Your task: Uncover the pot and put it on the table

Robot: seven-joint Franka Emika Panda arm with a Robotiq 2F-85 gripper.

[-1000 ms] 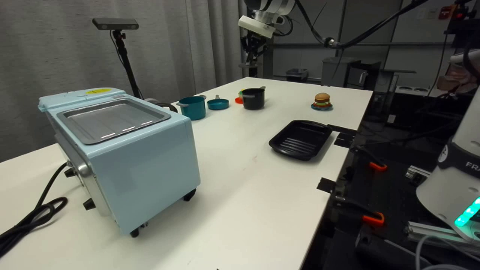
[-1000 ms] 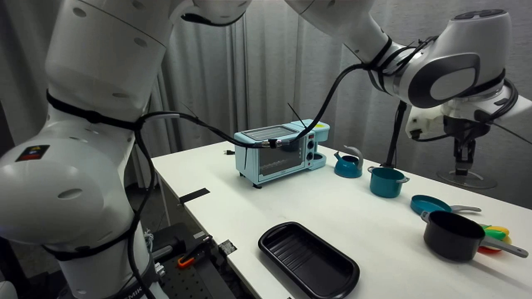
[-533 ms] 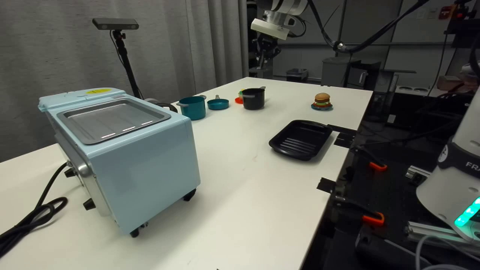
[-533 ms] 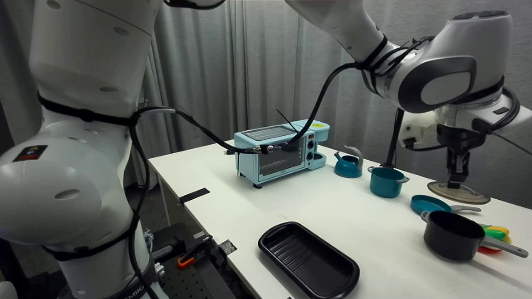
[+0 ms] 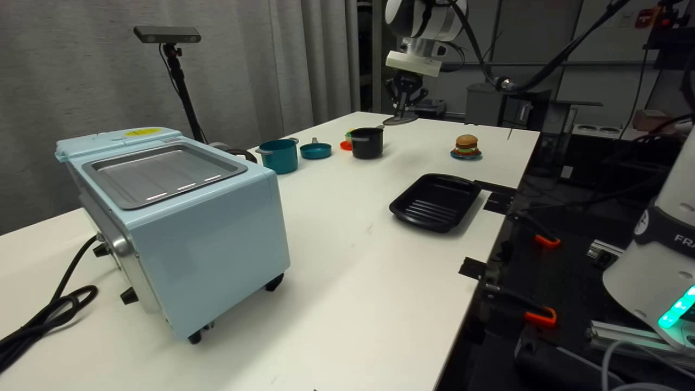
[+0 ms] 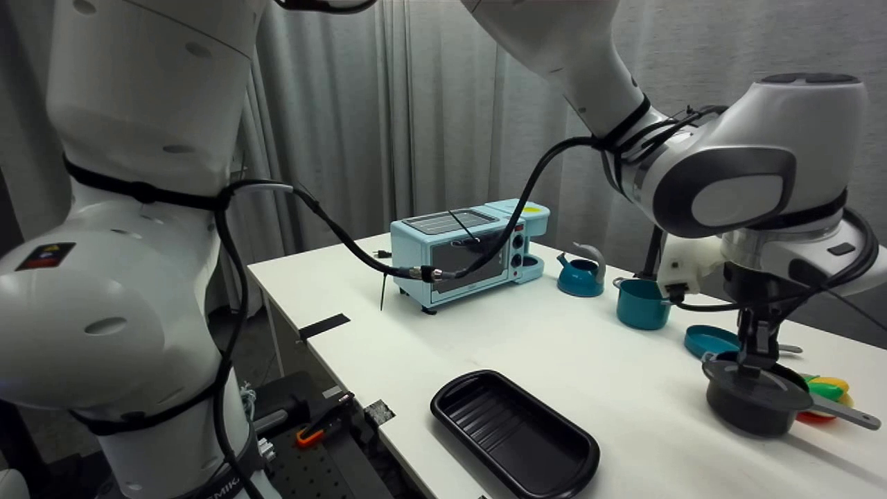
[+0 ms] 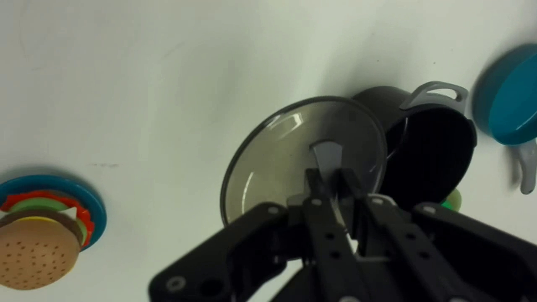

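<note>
End effector [image 7: 331, 180] clamped on the clear lid [image 7: 272, 167] beside the uncovered black pot [image 5: 367, 145], which stands upright on the white tabletop [image 5: 336, 244]; the lid is not touching the tabletop.

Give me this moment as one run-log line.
Gripper: holding lid by handle | lid: above table, not yet set down | pot: upright, uncovered
</note>
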